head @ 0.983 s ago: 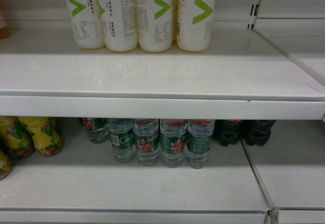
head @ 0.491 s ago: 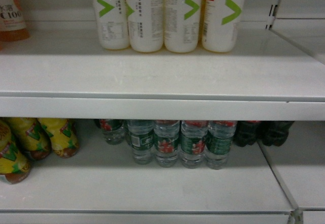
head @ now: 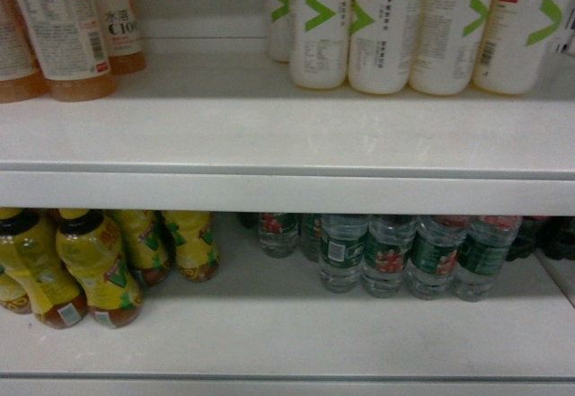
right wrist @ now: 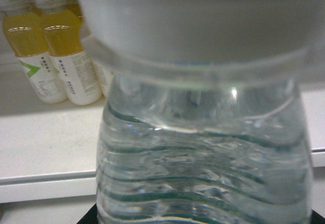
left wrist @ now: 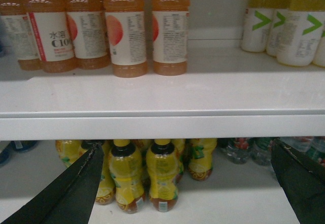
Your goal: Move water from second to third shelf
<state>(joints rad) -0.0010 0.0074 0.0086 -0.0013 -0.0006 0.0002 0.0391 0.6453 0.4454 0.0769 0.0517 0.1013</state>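
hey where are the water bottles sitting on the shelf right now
In the head view, the water bottles stand in a row on the lower shelf, right of centre, between the yellow bottles and dark bottles.

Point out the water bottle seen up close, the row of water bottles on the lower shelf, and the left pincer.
water bottle point(right wrist: 203, 148): right wrist view, ribbed body.
water bottles point(head: 388, 257): head view, a green label.
left pincer point(left wrist: 188, 183): left wrist view, midway between fingertips.
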